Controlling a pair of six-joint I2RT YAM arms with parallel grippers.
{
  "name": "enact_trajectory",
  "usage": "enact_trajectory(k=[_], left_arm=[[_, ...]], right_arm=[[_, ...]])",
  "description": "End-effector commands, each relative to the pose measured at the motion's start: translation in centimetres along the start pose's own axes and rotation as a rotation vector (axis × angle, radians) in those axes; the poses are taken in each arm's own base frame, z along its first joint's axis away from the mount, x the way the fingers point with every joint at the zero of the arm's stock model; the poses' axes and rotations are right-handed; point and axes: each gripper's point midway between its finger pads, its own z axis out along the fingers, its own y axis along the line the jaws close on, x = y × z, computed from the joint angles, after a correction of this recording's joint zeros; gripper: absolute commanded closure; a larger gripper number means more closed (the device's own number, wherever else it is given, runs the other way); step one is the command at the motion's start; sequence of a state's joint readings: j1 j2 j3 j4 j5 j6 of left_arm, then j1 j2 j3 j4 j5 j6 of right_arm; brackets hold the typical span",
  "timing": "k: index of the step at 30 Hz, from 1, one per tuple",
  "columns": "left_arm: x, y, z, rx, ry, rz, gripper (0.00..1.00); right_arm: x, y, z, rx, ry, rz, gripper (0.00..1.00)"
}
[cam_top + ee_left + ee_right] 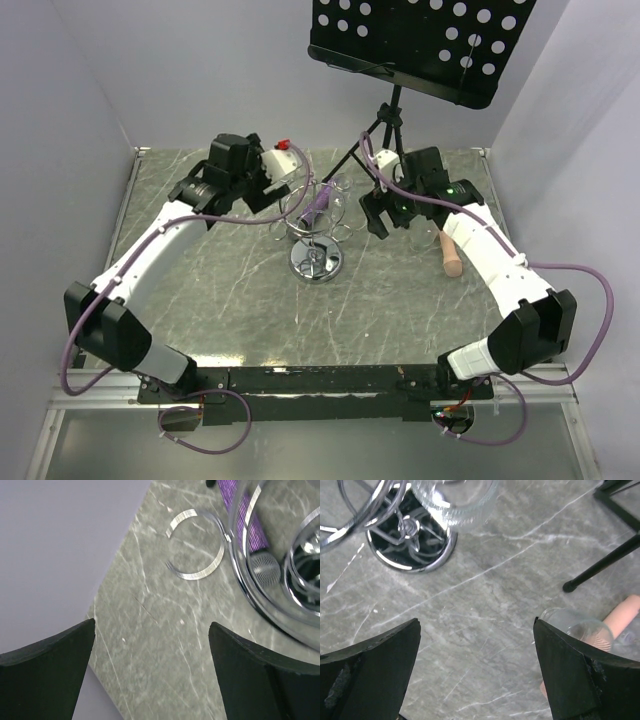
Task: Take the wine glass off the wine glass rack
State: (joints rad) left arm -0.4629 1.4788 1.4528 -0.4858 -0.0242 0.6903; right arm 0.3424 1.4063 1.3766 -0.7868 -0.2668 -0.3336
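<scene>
Our left fingers [50, 650] and right fingers [375, 665] both stand wide open, holding nothing. The wine glass [456, 500] appears to hang in the loops of the wine glass rack [317, 260], between the arms and nearest the right fingers. We should straddle the bowl squarely, close gently, then slide it out along its loop without tipping the rack

No legible text anywhere.

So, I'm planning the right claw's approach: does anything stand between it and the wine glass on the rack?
Nothing visible does. Only bare table lies between the right claw and the wine glass on the wine glass rack; the music stand's leg is off to the side.
</scene>
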Motion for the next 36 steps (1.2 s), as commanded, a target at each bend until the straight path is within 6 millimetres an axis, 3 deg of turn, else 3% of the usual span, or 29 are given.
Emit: enact_trajectory(k=[1,5,9,12,19,24,29,36], left_arm=[[2.0,-0.3,-4.1,0.013,0.057,0.032,0.00],[3.0,-4.1,-8.0,0.199,0.044,0.090,0.00],[1.0,-7.1,-10.8,0.332,-0.089,0.046,0.00],[-0.7,-8.1,-11.3,0.384,-0.147,0.013,0.00],[-2.4,-10.0,-10.0,0.435,-0.116,0.086,0.00],[-3.3,-10.3,-8.7,0.457,-0.104,0.038,0.00],[-2.2,-8.4,-6.1,0.321,-0.023,0.012,0.00],[-0.6,-5.9,-4.8,0.144,0.039,0.030,0.00]], right_arm=[[-3.7,-1.5,-0.9,0.067,-0.093,-0.015,0.00],[-4.1,-3.1,-0.6,0.160,-0.084,-0.031,0.00],[-4.4,-3.2,-0.1,0.195,-0.077,-0.072,0.00],[-4.4,-3.0,0.3,0.204,-0.068,-0.090,0.00],[-4.7,-2.2,0.9,0.196,-0.070,-0.109,0.00],[-5.1,-1.5,1.3,0.186,-0.078,-0.121,0.00],[-5.6,-0.3,1.4,0.155,-0.088,-0.138,0.00],[-5.1,1.3,1.1,0.130,-0.084,-0.168,0.00]])
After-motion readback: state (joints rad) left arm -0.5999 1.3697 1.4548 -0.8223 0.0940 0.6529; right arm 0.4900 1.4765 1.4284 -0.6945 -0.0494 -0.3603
